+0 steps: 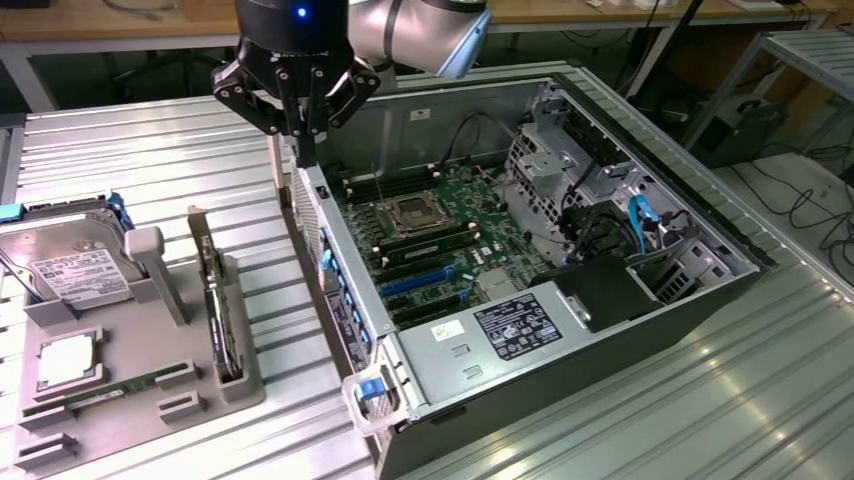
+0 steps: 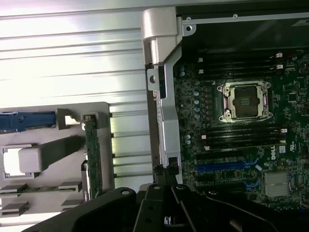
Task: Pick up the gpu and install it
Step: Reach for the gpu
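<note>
From the exterior view: one gpu (image 1: 211,300), one hard drive (image 1: 78,268) and one memory stick (image 1: 127,386) rest in one grey holder (image 1: 147,275) on the table (image 1: 160,150), at nine o'clock from the open computer case (image 1: 534,250). The gpu stands on edge, thin and green. The fingers (image 1: 306,148) hang clenched and empty above the case wall.

The exterior view looks steeply down from a raised spot at middle distance, with the computer case (image 1: 414,125) filling its three o'clock side, the parts holder (image 1: 174,340) on the worktop (image 1: 147,160) at eight o'clock and the tool (image 1: 304,158) at eleven o'clock. The wrist view faces straight down from just behind the tool, much nearer. Both share the case's side wall, the motherboard (image 1: 447,235) and the gpu (image 1: 214,300) standing in the holder.
</note>
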`<state>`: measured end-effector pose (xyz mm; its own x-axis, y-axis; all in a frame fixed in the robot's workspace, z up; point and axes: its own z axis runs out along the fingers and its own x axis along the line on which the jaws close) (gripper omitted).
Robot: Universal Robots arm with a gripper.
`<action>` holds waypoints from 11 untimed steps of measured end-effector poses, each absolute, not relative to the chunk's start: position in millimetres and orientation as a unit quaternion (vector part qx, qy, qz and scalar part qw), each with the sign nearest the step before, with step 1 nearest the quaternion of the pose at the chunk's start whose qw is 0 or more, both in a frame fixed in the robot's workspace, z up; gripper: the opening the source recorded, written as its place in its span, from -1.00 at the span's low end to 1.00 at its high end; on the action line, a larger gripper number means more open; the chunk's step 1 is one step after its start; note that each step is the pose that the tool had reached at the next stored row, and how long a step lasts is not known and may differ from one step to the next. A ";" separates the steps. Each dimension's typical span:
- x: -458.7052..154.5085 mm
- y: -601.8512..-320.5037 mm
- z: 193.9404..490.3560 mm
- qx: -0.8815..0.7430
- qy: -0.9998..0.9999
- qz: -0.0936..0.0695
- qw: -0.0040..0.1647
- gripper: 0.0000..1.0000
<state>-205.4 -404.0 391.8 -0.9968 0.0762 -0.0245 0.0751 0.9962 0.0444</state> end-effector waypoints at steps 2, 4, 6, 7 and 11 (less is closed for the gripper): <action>-206.4 -404.1 391.8 0.038 0.999 0.022 0.013 -0.79; -207.3 -404.2 391.8 0.038 0.999 0.022 0.013 -0.79; -209.8 -404.6 391.7 0.038 0.999 0.022 0.013 -0.79; -210.4 -404.8 391.7 0.038 0.999 0.022 0.013 -0.79; -217.0 -405.7 391.7 0.038 0.999 0.022 0.013 -0.79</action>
<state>-217.0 -405.7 391.7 -0.9968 0.0762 -0.0244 0.0751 0.9962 0.0443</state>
